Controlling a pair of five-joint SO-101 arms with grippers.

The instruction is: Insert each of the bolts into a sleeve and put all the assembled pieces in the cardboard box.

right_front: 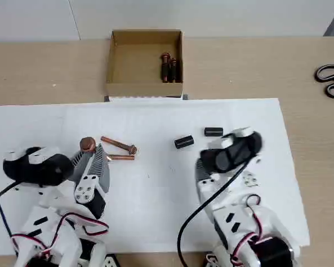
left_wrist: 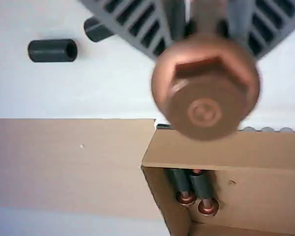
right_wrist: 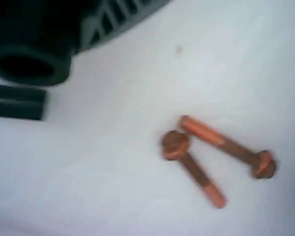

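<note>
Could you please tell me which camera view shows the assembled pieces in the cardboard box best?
The high view: it looks straight down into the cardboard box, so both assembled pieces lie in full sight. The left wrist view shows them partly, heads nearest, past the box wall.

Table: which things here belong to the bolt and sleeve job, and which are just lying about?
For the job: held bolt, loose bolts, held sleeve, loose sleeves, cardboard box, assembled pieces inside it.
Just lying about: scissors, white paper sheet.
</note>
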